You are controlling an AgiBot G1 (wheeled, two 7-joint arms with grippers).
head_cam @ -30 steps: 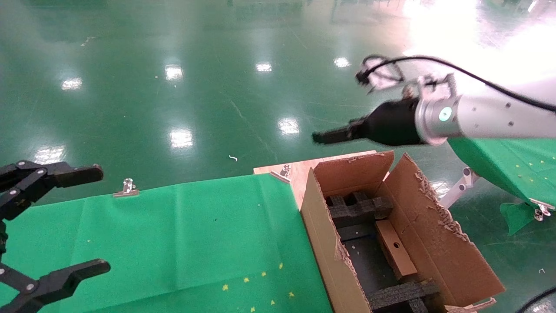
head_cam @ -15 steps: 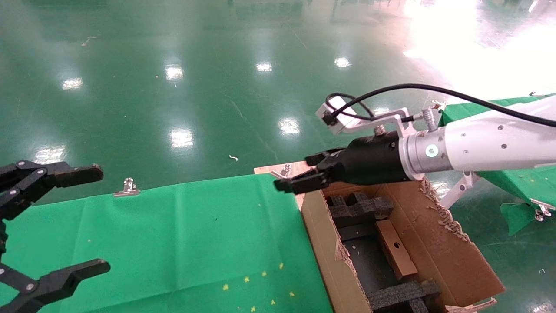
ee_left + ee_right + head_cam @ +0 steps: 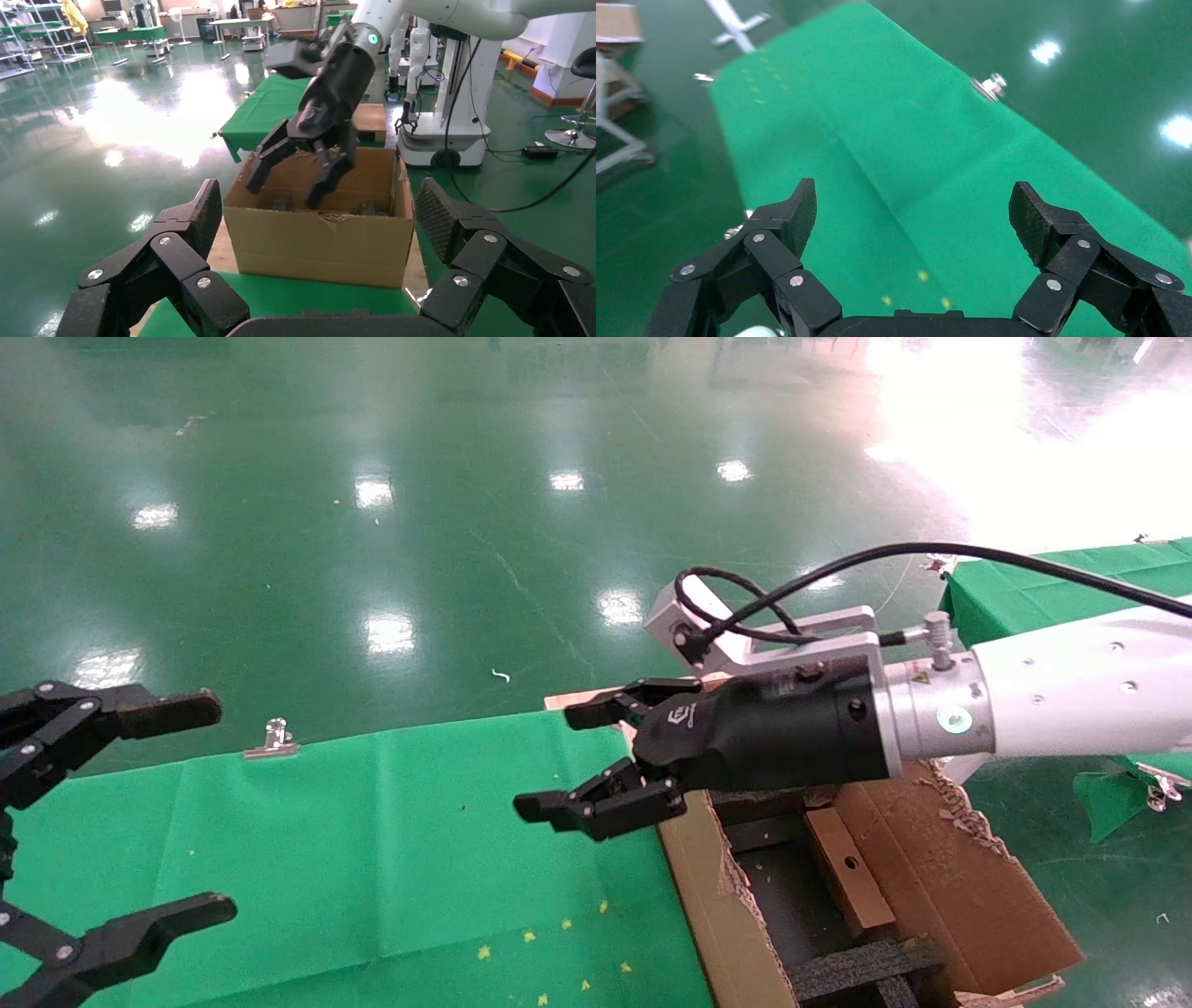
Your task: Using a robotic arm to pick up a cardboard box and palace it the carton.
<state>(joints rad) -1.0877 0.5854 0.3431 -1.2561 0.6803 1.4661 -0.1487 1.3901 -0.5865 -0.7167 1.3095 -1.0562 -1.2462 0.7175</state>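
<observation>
The left gripper (image 3: 140,812) hangs idle and spread wide over the green cloth (image 3: 372,859), which a metal clip (image 3: 272,740) pins down. The right gripper (image 3: 596,756), splayed and empty, hovers above the carton's (image 3: 708,896) left wall. The cardboard box (image 3: 846,871), brown with one round hole, lies inside between black foam inserts (image 3: 861,966). No writing is legible.

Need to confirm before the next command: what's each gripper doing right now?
Left gripper: open, empty, parked over the green cloth.
Right gripper: open, empty, beside the carton.
</observation>
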